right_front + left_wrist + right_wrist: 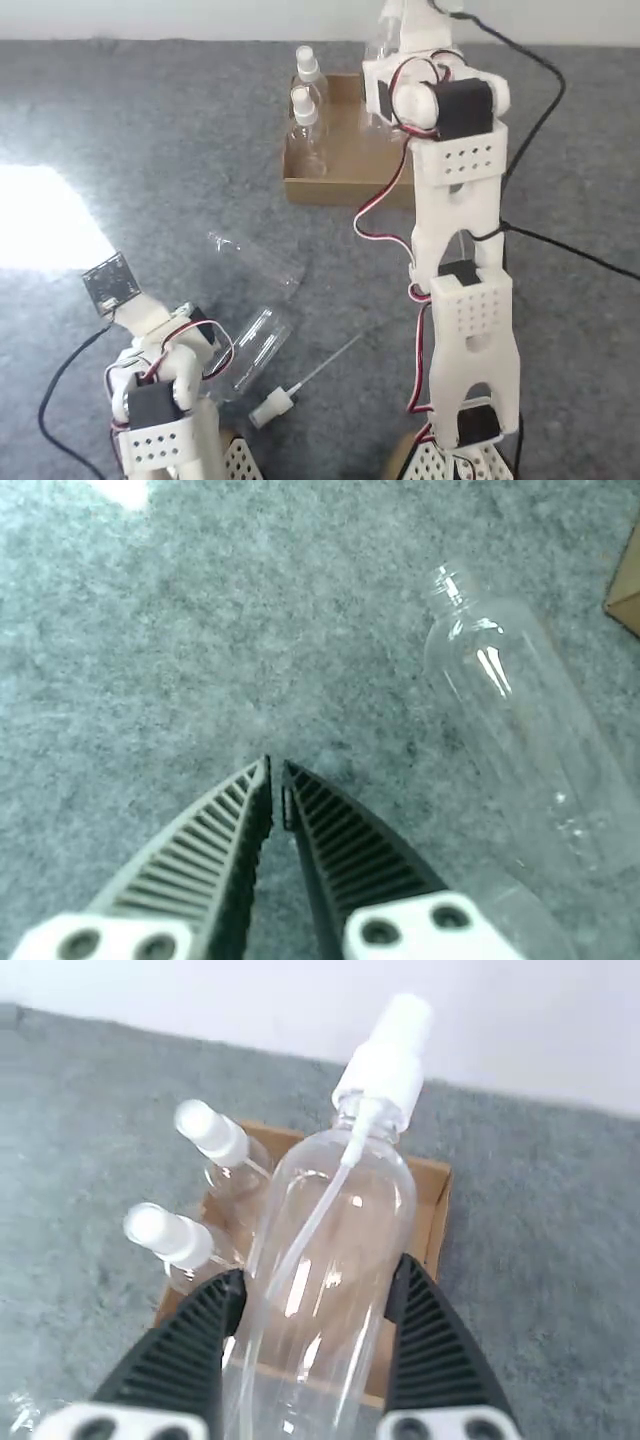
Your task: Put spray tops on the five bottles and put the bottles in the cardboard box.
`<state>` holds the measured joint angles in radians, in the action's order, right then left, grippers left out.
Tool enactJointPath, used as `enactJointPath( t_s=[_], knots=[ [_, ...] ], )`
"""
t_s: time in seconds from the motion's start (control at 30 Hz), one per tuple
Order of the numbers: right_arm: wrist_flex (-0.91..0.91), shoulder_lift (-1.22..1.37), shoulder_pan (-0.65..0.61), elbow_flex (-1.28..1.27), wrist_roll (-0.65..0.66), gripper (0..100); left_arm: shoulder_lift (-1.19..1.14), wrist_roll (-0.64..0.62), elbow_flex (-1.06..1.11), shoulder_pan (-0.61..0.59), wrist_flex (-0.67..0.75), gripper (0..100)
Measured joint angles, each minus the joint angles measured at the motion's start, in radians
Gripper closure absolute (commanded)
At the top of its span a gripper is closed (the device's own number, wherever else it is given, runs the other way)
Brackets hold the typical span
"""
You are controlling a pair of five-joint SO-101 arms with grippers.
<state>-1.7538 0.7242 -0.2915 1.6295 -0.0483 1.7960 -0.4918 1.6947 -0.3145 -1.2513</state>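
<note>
Fingers (225,840) on the left gripper (277,772) are sitting pressed together, pointing at the gray counter (150,630), an uncapped clear bottle (510,740) lying just beside them. Farther back, the right gripper (320,1275) is pinching a spray-topped bottle (340,1190) over the cardboard box (340,190), where two more topped bottles (303,125) are standing.

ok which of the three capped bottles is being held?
The bottle clamped in the right end effector, over the cardboard box. The other two capped bottles stand inside the box with nothing gripping them.
</note>
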Motion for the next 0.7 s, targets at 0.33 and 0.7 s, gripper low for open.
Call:
enactJointPath(
  t_s=[0.33, 0.7],
  knots=[
    [-0.002, -0.232, -0.054, 0.000, 0.014, 98.1, 0.000, 0.000, 0.000, 0.000, 0.000, 99],
    [-0.002, -0.552, -0.132, 0.002, 0.121, 98.2, 0.000, 0.000, 0.000, 0.000, 0.000, 99]
  ],
)
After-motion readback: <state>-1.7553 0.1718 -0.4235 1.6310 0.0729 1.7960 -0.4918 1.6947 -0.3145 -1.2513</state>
